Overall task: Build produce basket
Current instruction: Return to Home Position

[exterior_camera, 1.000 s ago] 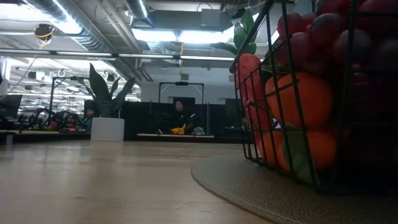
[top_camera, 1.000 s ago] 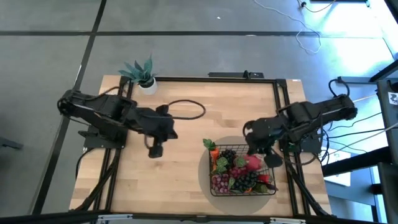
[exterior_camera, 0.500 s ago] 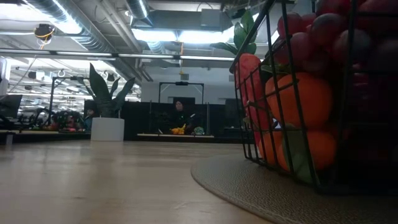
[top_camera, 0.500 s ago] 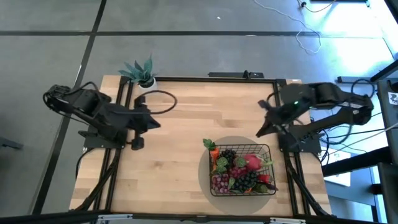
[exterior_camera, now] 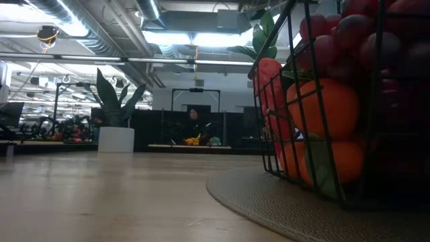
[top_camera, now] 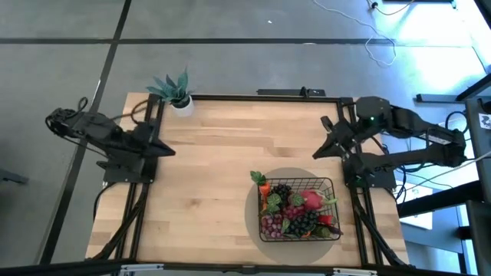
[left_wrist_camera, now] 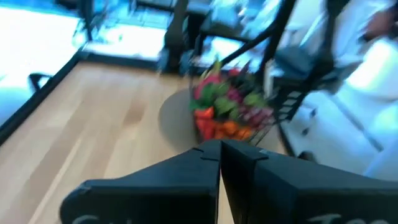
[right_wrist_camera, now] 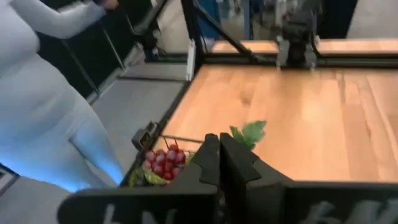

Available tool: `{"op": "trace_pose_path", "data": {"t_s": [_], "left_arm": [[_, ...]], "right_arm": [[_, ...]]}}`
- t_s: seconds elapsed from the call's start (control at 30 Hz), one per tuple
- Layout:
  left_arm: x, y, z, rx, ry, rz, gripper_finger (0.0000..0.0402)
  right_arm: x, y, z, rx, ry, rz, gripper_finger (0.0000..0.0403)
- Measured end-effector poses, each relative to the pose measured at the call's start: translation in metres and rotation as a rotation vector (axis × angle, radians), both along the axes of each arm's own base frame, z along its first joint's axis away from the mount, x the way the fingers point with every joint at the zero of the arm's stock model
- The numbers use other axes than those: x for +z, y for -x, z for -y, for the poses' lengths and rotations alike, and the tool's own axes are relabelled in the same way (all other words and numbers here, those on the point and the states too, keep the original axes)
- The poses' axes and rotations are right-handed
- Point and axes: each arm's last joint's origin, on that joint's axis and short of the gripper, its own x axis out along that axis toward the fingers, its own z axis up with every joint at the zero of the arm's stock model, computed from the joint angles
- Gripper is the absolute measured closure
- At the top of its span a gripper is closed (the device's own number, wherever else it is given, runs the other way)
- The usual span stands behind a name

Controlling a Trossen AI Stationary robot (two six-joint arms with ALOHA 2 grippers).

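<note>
Left arm: folded over its base at the left edge of the table (top_camera: 222,184), left gripper (top_camera: 169,150) pointing inward across the bare wood, its two fingers (left_wrist_camera: 186,171) pressed together with nothing between them. Right arm: folded likewise at the right edge, right gripper (top_camera: 317,155) angled inward and down toward the tabletop, fingers meeting tip to tip and empty. Basket (top_camera: 299,181): upright on the round grey mat (top_camera: 252,213) in the table's right half, nearer the right arm, apart from both grippers, heaped with the produce (top_camera: 295,211).
</note>
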Motion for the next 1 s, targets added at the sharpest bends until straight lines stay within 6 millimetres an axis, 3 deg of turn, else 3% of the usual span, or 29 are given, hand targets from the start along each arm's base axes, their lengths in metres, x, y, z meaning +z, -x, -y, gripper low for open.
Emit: {"op": "trace_pose_path", "data": {"t_s": [0.33,0.57,1.0], "left_arm": [[-0.041,0.046,-0.019,-0.042,0.048,0.204,0.0401],[-0.059,0.067,-0.027,-0.040,0.077,0.291,0.0401],[-0.066,0.069,-0.029,-0.009,0.007,0.309,0.0401]], "right_arm": [[-0.045,0.020,0.007,-0.081,-0.134,0.107,0.0403],[-0.061,0.045,0.005,-0.148,-0.146,0.189,0.0403],[-0.094,0.094,-0.004,-0.266,-0.145,0.361,0.0403]]}}
